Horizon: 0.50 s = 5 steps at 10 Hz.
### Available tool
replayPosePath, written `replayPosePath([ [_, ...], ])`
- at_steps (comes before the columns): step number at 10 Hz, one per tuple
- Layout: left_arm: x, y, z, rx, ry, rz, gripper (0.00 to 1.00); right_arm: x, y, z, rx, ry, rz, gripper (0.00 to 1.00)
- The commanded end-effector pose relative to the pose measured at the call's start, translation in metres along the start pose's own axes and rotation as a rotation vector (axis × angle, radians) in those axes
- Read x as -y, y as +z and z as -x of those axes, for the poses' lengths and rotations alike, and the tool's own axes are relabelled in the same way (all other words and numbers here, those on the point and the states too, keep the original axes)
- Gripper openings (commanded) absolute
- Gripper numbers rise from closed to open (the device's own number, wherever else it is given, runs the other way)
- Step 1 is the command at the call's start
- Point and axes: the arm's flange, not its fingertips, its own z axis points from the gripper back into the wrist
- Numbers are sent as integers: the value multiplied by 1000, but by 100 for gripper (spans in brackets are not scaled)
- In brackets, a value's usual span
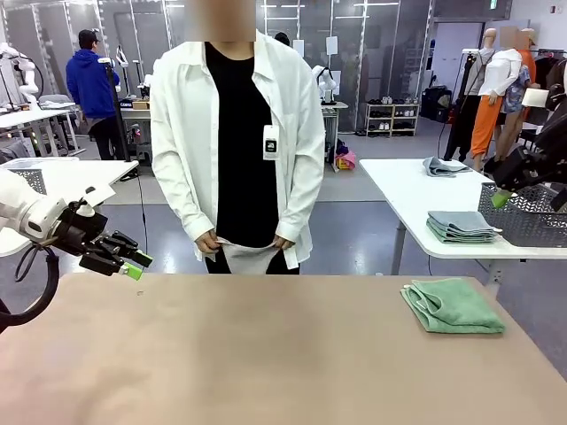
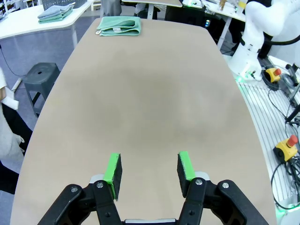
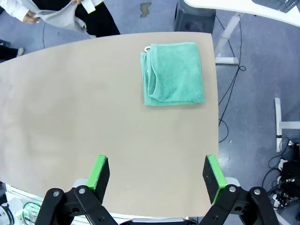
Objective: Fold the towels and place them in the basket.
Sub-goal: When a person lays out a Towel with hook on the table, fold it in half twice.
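While the left hand (image 2: pixel 149 161) gapes partly and right hand (image 3: pixel 155 163) wide, green towel (image 3: pixel 176 72) hugs table (image 3: pixel 93 117) edge.

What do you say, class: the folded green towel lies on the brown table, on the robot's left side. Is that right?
Not quite. The folded green towel does lie on the brown table, but on the robot's right side, not its left. The front view shows it, at the picture's right.

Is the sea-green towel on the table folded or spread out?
Folded: the sea-green towel lies as a compact rectangle on the table, with stacked layers showing along one edge.
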Motion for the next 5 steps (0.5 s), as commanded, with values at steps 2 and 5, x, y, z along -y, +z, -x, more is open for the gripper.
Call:
replayPosePath([
  [2,1,1,-2,-1,-3,-3,62,1,-1,-3,4,-12,1,100],
  [5,1,1,-2,-1,-3,-3,62,1,-1,-3,4,-12,1,100],
])
